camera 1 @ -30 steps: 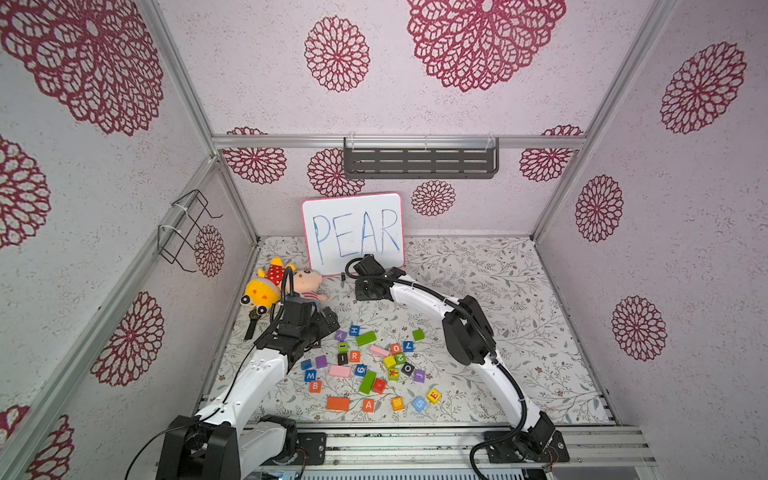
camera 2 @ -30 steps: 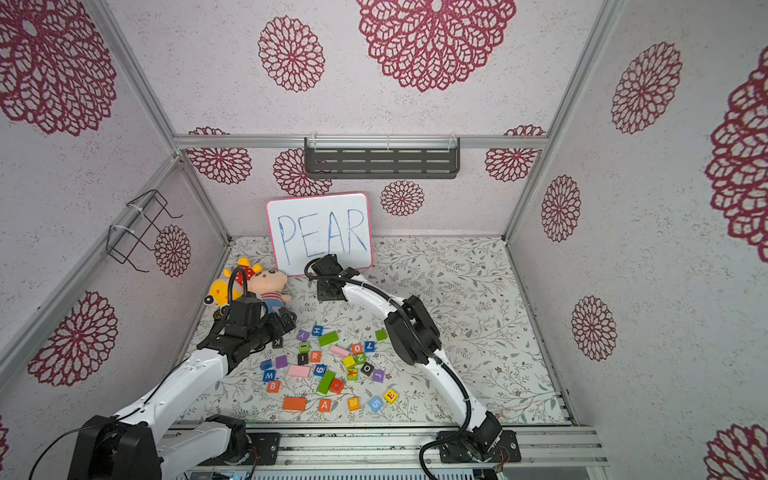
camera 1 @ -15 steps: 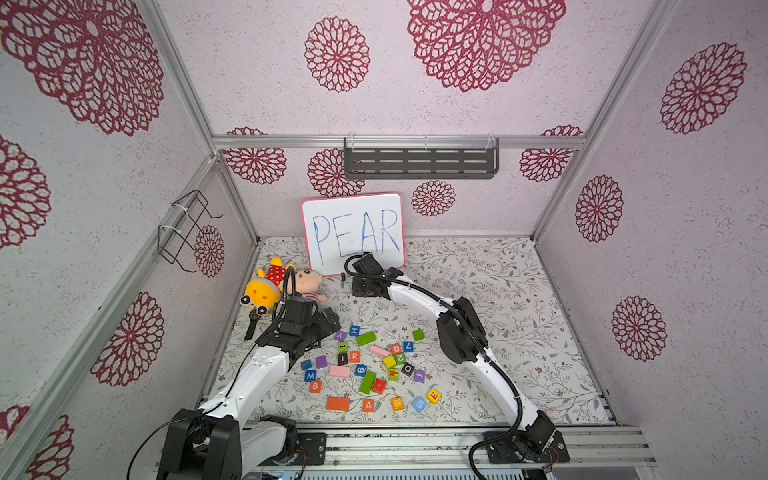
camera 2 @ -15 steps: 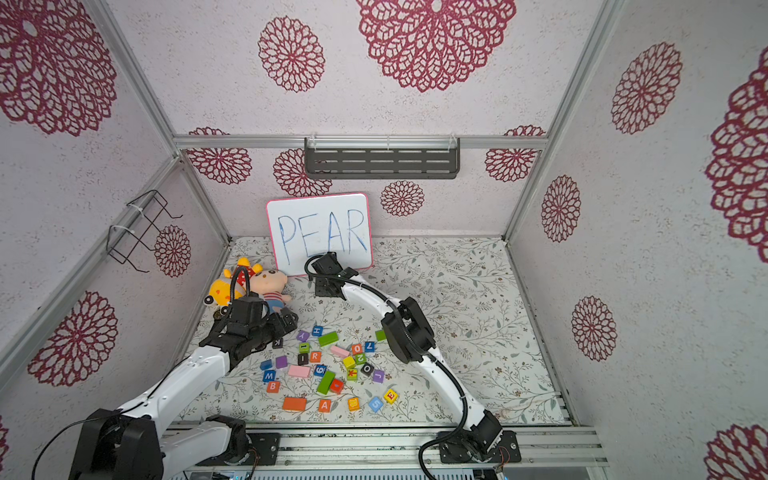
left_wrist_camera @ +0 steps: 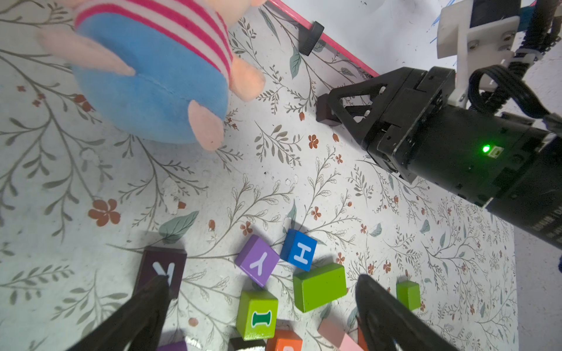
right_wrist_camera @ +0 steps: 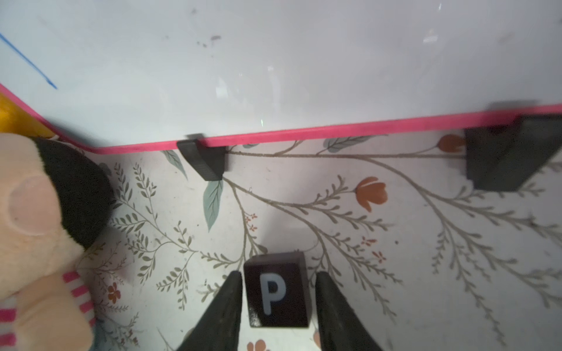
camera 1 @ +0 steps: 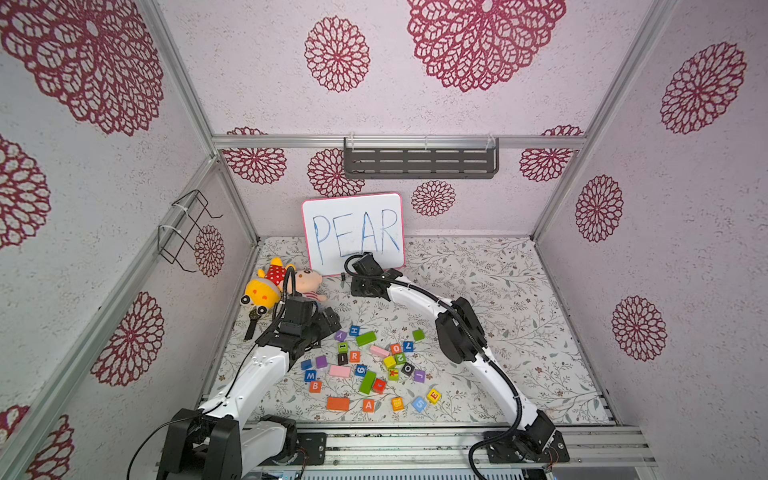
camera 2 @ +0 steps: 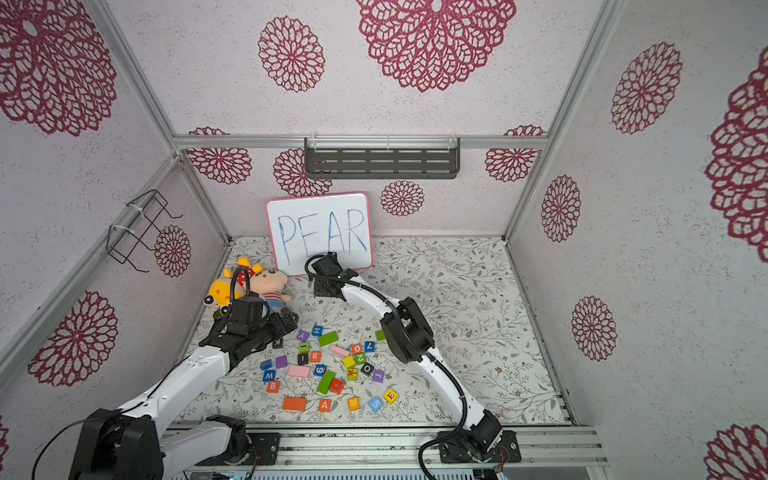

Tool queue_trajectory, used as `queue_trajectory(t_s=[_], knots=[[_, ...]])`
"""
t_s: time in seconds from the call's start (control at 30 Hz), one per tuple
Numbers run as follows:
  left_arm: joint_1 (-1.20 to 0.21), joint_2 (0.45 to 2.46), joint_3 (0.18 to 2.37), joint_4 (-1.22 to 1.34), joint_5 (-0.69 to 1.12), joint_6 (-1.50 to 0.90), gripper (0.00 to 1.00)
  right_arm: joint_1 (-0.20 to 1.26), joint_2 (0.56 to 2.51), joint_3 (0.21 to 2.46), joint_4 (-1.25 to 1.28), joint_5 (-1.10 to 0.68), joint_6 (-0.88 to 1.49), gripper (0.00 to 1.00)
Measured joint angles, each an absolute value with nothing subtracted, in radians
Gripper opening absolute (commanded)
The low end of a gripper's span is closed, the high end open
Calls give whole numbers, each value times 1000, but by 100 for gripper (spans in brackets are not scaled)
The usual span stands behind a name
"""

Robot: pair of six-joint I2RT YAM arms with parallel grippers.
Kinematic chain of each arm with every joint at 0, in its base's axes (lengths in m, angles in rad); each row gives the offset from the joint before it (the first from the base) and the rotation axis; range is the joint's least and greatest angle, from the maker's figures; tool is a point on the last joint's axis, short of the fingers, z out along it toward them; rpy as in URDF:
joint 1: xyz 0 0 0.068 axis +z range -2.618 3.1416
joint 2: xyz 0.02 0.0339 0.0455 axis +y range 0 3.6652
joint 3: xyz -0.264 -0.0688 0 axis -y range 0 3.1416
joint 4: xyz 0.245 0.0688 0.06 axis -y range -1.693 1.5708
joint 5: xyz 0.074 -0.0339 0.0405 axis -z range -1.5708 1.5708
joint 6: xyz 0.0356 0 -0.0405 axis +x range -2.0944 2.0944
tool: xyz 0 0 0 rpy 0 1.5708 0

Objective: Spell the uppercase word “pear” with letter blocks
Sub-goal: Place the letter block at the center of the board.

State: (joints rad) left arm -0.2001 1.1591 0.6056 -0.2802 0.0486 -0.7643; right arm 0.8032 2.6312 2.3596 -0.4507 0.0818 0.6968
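Note:
The black P block (right_wrist_camera: 277,291) sits on the flowered mat just before the whiteboard, also seen in the left wrist view (left_wrist_camera: 324,114). My right gripper (right_wrist_camera: 278,275) straddles it, open, with a thin gap at each finger; in a top view it (camera 1: 355,284) hides the block. The orange-red R (camera 1: 354,356) lies in the pile. The orange A (camera 1: 368,405) and the yellow E (camera 1: 434,395) lie near the front edge. My left gripper (left_wrist_camera: 261,281) hangs open and empty over the pile's back left (camera 1: 326,332), above the purple Y (left_wrist_camera: 257,261) and green I (left_wrist_camera: 258,314).
The whiteboard (camera 1: 353,232) reading PEAR stands at the back on black feet (right_wrist_camera: 206,161). Plush toys (camera 1: 286,284) lie left of it. Other lettered cubes and plain green (camera 1: 365,338), pink (camera 1: 340,370) and orange (camera 1: 337,403) oblongs are scattered mid-mat. An amber E cube (camera 1: 397,403) sits beside the A.
My right gripper's jaws have parted from the P block, which now rests on the mat. That arm reached slightly farther toward the whiteboard. The left arm hardly moved.

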Motion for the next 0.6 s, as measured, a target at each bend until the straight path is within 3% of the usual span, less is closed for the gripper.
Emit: queue_trajectory(t_s=[0.6], knots=[[-200,1180,606,-266,79,-780,98,800,2576,2221,-355,28,716,43]])
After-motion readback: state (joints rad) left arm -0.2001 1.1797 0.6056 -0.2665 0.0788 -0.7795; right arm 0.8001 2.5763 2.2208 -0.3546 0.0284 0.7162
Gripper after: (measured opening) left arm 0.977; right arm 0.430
